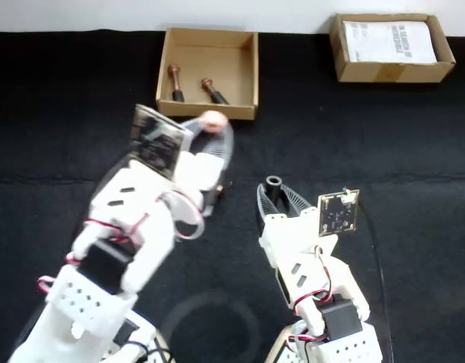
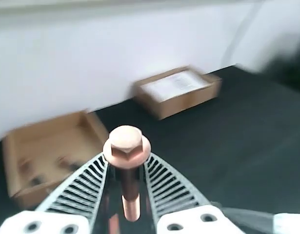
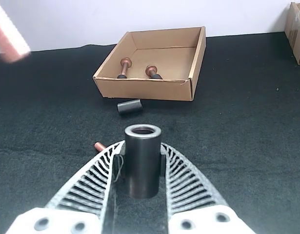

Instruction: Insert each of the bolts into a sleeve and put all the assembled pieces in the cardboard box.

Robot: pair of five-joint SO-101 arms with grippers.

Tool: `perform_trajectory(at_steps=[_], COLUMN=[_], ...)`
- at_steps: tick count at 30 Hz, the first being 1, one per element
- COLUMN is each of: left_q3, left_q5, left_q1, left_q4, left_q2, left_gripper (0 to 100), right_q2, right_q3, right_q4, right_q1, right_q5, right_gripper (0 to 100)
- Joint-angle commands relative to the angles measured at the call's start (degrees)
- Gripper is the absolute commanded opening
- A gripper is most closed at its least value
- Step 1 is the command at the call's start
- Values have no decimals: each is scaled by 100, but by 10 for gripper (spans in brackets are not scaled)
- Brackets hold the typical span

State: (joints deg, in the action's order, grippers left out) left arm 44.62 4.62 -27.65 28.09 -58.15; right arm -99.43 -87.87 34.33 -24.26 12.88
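While clamping a dark steel cylindrical sleeve [image 3: 142, 168] upright in the right tool [image 3: 142, 146], short of the open cardboard box [image 3: 145, 90], holds a copper-coloured hex-head bolt [image 2: 125, 145] pinched in the left tool [image 2: 127, 159], just before that box, head up. Likely needs shank brought over sleeve mouth.

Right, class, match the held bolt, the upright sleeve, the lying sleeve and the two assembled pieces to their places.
1 held bolt
2 upright sleeve
3 lying sleeve
4 assembled pieces

A inside the cardboard box
B between the right fingers
C on the black mat before the box
D between the left fingers

Pairs: 1-D, 2-B, 3-C, 4-A
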Motion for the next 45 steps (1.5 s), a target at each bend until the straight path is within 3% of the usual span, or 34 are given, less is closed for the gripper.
perform_trajectory(at_steps=[1, 6, 17, 24, 33, 38, 45], left_q3=[-409, -1007, -1042, -1200, -2642, -2615, -2264], left_q5=[35, 53, 1240, 1231, 1231, 1222, 1204], left_q1=[-435, -567, -576, -567, -840, -1165, -998], left_q4=[-624, -624, -624, -607, 624, 826, 800], left_q2=[629, 1719, 2492, 2484, 2519, 2527, 2527], left_gripper=[9, 9, 9, 9, 9, 9, 9], right_q2=[-48, -48, -48, 4, 4, -40, -40], right_q3=[13, -101, -92, -101, -119, -286, -268], right_q4=[-127, -127, -409, -593, -593, -716, -743], right_q1=[-66, -66, -31, -31, -40, -31, -31], right_q5=[35, 35, 35, 35, 35, 26, 26], right_gripper=[8, 8, 8, 8, 8, 8, 8])
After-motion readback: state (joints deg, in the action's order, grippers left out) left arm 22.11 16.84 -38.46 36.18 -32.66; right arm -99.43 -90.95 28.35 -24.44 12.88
